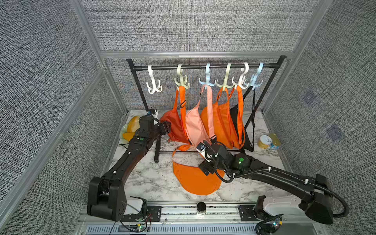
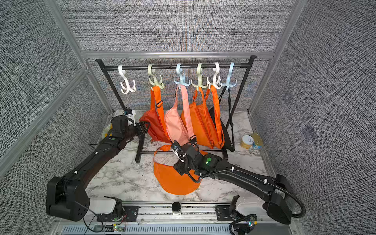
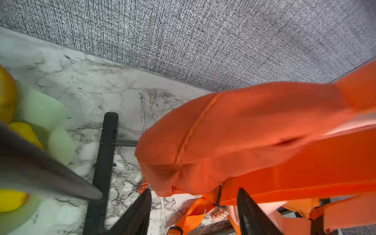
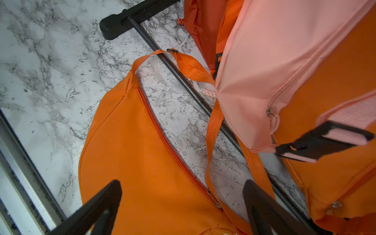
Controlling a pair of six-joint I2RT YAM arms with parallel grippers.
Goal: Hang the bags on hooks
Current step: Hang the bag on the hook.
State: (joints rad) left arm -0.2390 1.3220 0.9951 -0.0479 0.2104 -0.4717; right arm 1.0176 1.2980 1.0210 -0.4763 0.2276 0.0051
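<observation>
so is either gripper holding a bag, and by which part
Right gripper holds nothing, open above the flat orange bag. Left gripper is at the lower end of the hanging red-orange bag; grip unclear.

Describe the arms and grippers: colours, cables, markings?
The left arm and right arm are black, with white cable ties and a green light near each wrist. A ribbed black cable runs along the right arm. The left gripper and right gripper have black tapered jaws.

Black arms [image 1: 126, 160], green lights [image 1: 241, 159]
</observation>
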